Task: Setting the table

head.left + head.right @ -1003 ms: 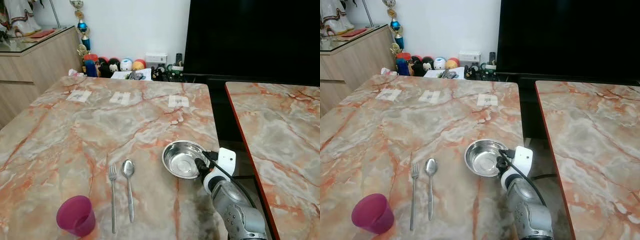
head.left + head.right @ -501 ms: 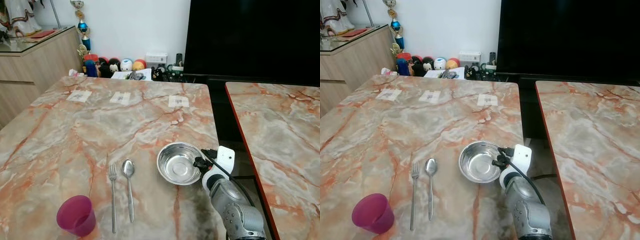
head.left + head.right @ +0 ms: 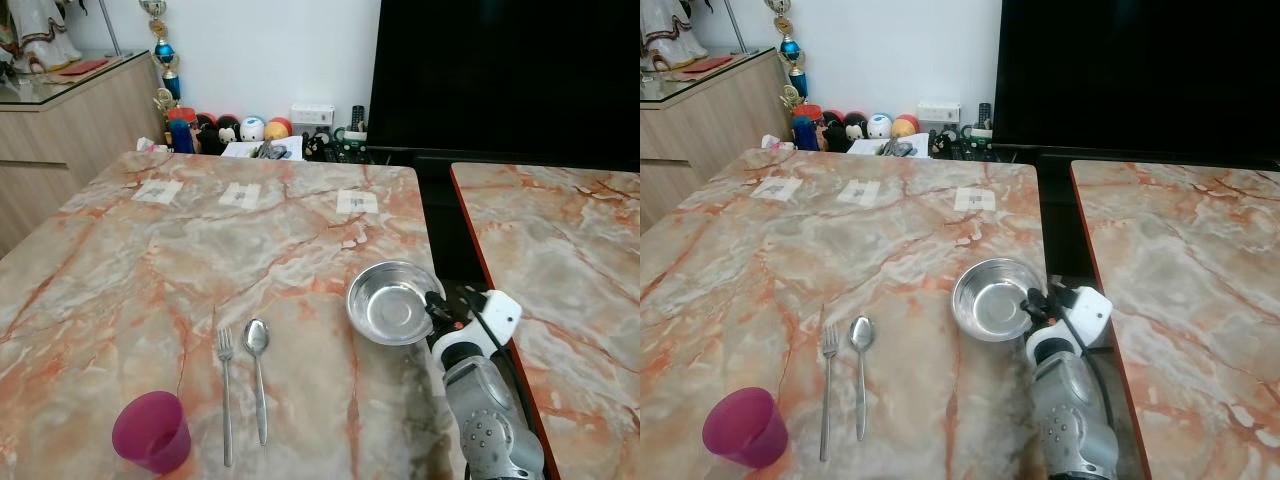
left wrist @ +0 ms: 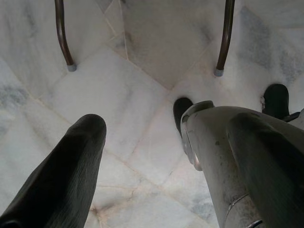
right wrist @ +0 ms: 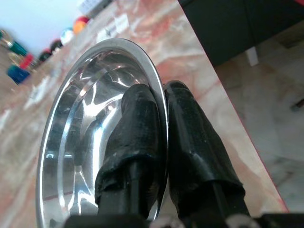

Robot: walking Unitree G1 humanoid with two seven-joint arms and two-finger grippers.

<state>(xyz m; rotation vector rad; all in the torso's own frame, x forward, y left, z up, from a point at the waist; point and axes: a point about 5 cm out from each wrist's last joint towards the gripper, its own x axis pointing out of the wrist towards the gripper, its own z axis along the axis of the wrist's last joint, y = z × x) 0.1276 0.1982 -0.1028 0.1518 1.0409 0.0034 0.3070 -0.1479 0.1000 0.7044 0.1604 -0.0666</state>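
While the steel bowl (image 3: 392, 302) had sat close beside the spoon half a second earlier, it was now out near the table's right edge and further back, carried there by the right gripper (image 5: 159, 114), whose two black fingers were pinched on the rim, one inside the bowl and one outside. Whether the bowl was lifted clear of the marble or sliding on it, the pictures didn't settle. That swing away from the cutlery looked like a repositioning rather than a placement, so the bowl step seemed unfinished. Just left of it the spoon (image 3: 257, 341) and fork (image 3: 225, 350) lay side by side, handles pointing toward the robot, and the purple cup (image 3: 152, 431) stood upright near the front edge, left of the fork; none of those had budged. Three small paper labels (image 3: 240, 194) sat in a row across the far half of the marble table (image 3: 120, 290). Down below, the left gripper (image 4: 142, 156) hung idle over pale floor tiles with its fingers spread apart.
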